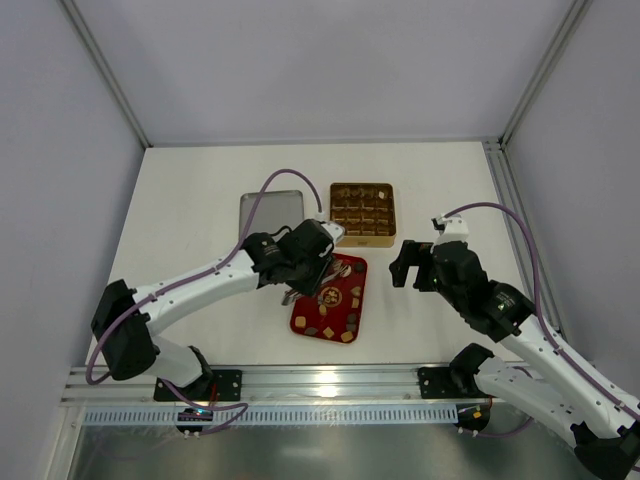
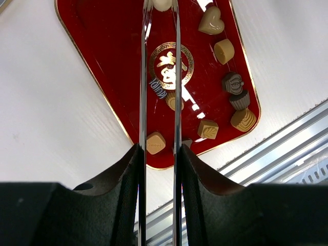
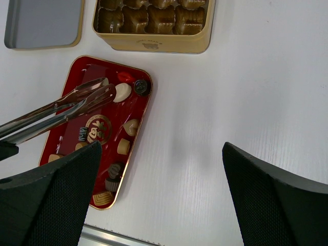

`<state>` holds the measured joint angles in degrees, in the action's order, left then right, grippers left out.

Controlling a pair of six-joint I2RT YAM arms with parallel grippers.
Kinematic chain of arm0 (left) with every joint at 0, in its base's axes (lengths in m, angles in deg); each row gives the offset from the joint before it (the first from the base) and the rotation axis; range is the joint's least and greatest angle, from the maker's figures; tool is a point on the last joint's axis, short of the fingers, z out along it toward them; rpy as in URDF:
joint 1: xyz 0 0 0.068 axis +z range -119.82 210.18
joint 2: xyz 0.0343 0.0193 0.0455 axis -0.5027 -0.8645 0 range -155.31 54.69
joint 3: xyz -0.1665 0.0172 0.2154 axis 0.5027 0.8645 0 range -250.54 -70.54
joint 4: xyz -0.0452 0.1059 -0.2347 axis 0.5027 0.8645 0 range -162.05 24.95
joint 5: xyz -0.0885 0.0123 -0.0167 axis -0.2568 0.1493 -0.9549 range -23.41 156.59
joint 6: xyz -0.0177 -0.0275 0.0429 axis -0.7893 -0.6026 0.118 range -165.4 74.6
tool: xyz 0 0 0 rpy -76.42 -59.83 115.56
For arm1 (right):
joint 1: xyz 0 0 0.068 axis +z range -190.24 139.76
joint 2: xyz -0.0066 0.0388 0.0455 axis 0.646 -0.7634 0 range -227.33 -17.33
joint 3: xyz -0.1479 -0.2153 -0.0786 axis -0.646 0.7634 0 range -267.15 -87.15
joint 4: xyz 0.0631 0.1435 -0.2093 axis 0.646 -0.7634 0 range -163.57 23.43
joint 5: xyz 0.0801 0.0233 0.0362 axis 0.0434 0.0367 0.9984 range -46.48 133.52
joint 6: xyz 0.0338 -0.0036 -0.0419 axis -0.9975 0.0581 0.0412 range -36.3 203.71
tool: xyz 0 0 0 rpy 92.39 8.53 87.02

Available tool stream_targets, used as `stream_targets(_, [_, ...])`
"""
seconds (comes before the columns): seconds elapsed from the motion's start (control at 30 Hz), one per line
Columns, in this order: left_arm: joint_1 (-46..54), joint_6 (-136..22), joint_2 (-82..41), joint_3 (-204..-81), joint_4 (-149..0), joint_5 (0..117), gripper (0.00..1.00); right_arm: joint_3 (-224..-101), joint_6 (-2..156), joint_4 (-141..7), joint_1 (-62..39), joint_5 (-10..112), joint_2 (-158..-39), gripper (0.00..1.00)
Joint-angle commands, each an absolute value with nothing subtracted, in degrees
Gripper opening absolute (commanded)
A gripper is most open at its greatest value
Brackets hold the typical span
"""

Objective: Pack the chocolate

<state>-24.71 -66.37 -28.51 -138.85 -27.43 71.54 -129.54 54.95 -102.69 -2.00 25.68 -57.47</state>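
My left gripper is shut on metal tongs, whose two blades reach out over the red tray. The tong tips sit at a cream oval chocolate near the tray's far end; I cannot tell if they pinch it. Several more chocolates lie on the tray: a cream heart, a tan round, dark pieces and tan squares. My right gripper is open and empty over bare table, right of the tray.
The square gold tin with gridded compartments stands just beyond the tray. Its grey lid lies to the tin's left. An aluminium rail runs along the near table edge. Cage posts stand at the far corners.
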Motion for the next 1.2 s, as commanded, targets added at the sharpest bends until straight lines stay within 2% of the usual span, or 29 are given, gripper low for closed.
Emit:
stream_targets(0.0, [-24.8,-66.4,-26.3,-140.0,-25.9,72.4,0.35,-129.2,54.3,-101.0,-2.0,25.6,-57.7,1.0])
stream_targets(0.2, [-24.8,-66.1,-26.8,-141.2,-24.4,72.4,0.36,-129.2,54.3,-101.0,-2.0,25.8,-57.8,1.0])
stream_targets(0.27, [-24.8,-66.1,-26.8,-141.2,-24.4,72.5,0.42,-129.2,54.3,-101.1,-2.0,25.7,-57.8,1.0])
stream_targets(0.47, [-24.8,-66.4,-27.8,-142.1,-26.0,72.4,0.46,-129.2,54.2,-101.2,-2.0,25.7,-57.5,1.0])
stream_targets(1.17, [-24.8,-67.3,-34.1,-143.7,-30.0,71.6,0.44,-128.5,54.6,-101.5,-2.0,25.4,-57.3,1.0])
